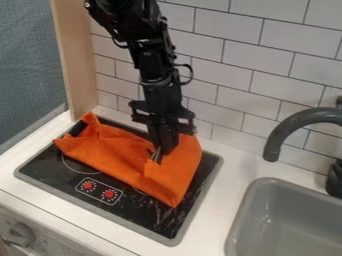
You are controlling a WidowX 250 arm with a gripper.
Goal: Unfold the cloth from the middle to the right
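Gripper (156,156) points down into folds of orange cloth (113,152); cannot tell whether spread or pinching fabric. Cloth bunched on black cooktop (50,175), stretching from back left corner towards right edge, 1 pointed corner hanging towards front. 2 red markings (99,190) near cooktop's front edge. Grey sink (244,212) right of cooktop.

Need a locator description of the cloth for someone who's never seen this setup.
Beside the grey sink, a black cooktop sits in the white counter. The cloth lies rumpled and partly folded on it, below the black gripper. It's the large orange fabric, unlike the two small red spots near it.
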